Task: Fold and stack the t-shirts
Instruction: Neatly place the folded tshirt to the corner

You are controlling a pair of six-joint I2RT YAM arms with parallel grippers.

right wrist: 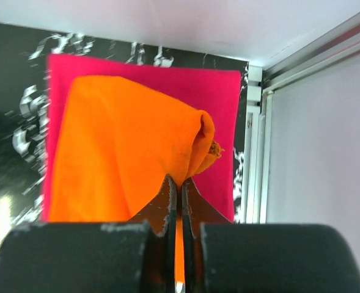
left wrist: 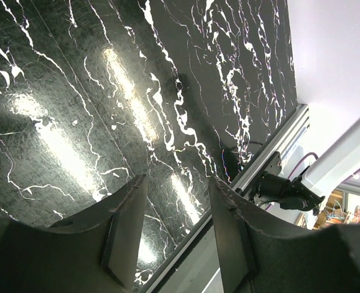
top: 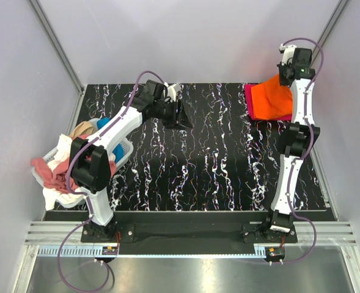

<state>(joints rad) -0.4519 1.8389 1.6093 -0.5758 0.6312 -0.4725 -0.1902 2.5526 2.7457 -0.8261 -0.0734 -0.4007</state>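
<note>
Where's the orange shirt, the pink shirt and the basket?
orange shirt (right wrist: pixel 124 140), right wrist view, middle of cloth.
pink shirt (right wrist: pixel 216 97), right wrist view, bare upper right corner.
basket (top: pixel 125 151), top view, right rim.

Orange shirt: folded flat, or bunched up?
Partly bunched: the orange shirt lies on the pink shirt, one corner lifted, pinched in the shut right gripper.

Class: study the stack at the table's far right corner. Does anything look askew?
Yes. The orange shirt is not flat on the pink shirt: one corner is bunched and lifted, pinched in the right gripper.
</note>
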